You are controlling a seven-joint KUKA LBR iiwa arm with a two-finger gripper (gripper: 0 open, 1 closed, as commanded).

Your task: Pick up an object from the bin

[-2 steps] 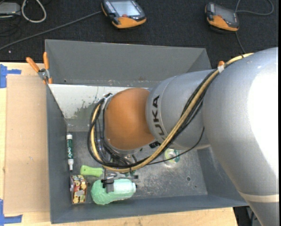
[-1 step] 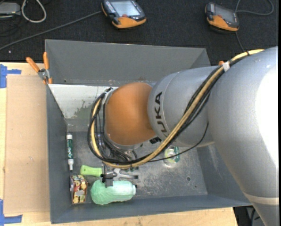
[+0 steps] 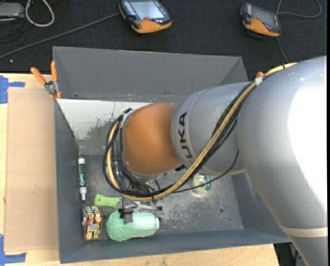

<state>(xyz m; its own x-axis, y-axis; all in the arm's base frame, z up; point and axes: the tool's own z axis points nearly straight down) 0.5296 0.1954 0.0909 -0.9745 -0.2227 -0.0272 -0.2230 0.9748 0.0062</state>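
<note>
My gripper (image 3: 136,208) pokes out from under the orange wrist cover near the bin's front left. It sits right above a pale green, lumpy soft object (image 3: 133,226) lying against the front wall, and seems to touch its top. A bright green handle-like piece (image 3: 106,201) lies just left of the gripper. A small red and yellow boxy item (image 3: 92,223) rests in the front left corner.
A white and green marker (image 3: 82,177) lies along the left wall. A small clear greenish object (image 3: 201,183) shows under the arm toward the right. The arm and its cables cover the middle of the bin.
</note>
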